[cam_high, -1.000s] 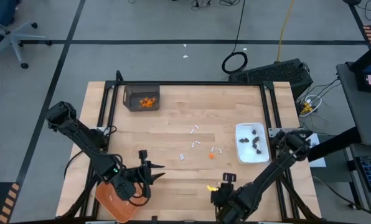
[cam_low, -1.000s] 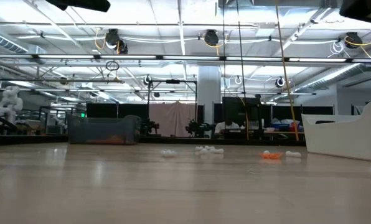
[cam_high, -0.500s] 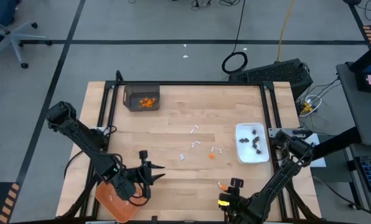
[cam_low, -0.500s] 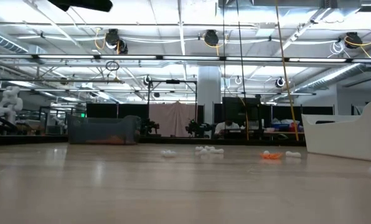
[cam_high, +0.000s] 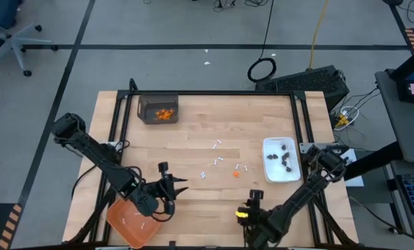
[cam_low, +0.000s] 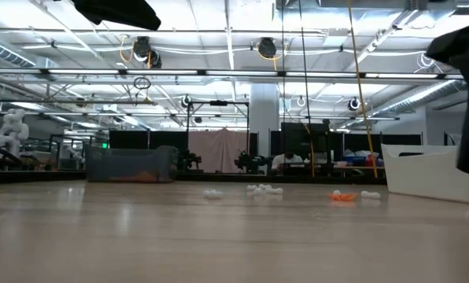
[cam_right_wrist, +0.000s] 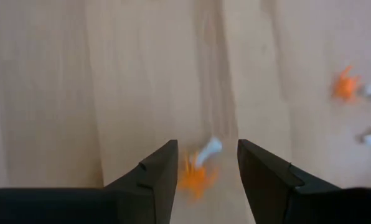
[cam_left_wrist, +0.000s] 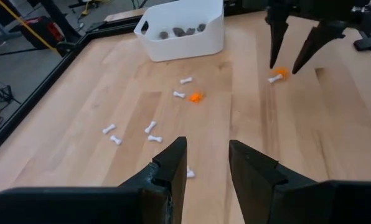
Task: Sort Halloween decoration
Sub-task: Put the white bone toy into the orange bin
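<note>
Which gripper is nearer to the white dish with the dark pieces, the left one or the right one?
The right gripper is nearer, below and left of the white dish in the high view. The left gripper is farther left, beside the orange tray.

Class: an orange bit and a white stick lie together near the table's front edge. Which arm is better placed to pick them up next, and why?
The right arm, most likely. Its right gripper hangs open directly over the orange bit and white stick, both between its fingers in the right wrist view. The left gripper sits farther off, beside the orange tray.
</note>
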Controlling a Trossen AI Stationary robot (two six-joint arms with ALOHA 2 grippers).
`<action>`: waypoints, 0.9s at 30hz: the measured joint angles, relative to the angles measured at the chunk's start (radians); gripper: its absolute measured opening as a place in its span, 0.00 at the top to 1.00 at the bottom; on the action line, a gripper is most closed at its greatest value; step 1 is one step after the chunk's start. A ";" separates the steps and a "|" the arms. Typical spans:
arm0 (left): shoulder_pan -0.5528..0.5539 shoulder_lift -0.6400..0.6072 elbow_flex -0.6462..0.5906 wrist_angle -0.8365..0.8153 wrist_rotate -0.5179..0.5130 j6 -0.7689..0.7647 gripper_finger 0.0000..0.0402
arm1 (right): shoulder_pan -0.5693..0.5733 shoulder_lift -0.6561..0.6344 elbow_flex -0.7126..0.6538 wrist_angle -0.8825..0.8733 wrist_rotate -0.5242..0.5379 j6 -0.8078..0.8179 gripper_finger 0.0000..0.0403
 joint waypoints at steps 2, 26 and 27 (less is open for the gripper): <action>0.004 0.000 0.000 0.000 0.000 0.000 0.71 | -0.024 -0.016 -0.006 -0.017 -0.072 -0.057 0.62; 0.004 0.000 0.000 -0.019 0.040 0.003 0.71 | -0.115 -0.082 -0.129 0.064 -0.182 -0.222 0.62; 0.004 0.000 0.000 -0.019 0.040 0.003 0.71 | -0.116 -0.082 -0.129 0.068 -0.181 -0.225 0.62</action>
